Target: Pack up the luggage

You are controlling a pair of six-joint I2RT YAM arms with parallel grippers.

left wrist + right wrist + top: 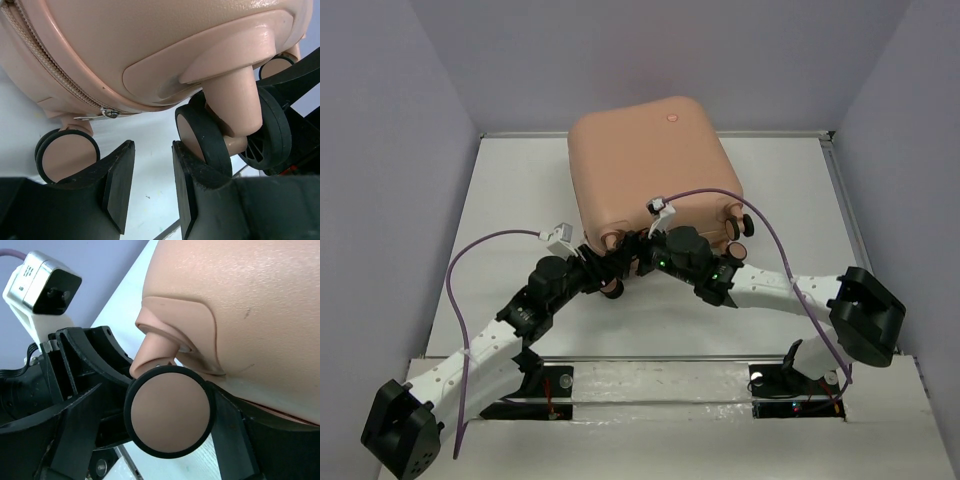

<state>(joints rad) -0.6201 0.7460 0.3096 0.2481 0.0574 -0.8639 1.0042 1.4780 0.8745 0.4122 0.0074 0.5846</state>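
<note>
Seeing luggage (655, 165) just ahead of left gripper (152, 150), barely open, empty | right gripper (160, 390) nearer, around a wheel (170, 412) | I can't tell if it's squeezing

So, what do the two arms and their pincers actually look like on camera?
Left arm and right arm: white link shells between bulky black joints. A purple cable loops along each to a white-and-black wrist camera. Left pincer and right pincer: matte black, wedge-shaped fingers.

Left arm (505, 335), jaws parted, converges with right arm (775, 287).
</note>
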